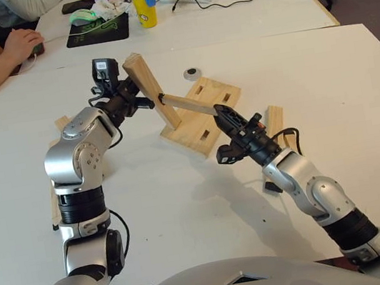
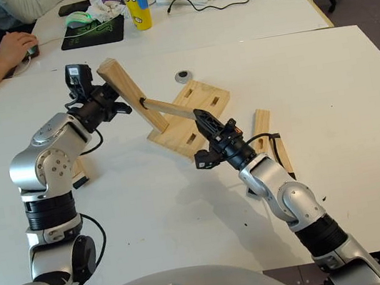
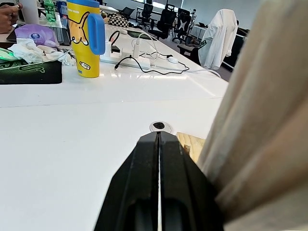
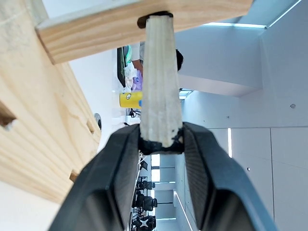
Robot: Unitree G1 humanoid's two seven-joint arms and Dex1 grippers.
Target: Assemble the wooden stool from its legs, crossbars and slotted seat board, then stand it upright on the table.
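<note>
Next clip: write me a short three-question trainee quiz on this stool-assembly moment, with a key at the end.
1. True or false: the slotted seat board lies flat on the table.
2. Missing word: the far end of the crossbar is at a hole in the tilted ____.
3. Pick one. The right pincer is shut on: A) the seat board, B) the crossbar, C) nothing.

Key: 1 true. 2 leg. 3 B.
</note>
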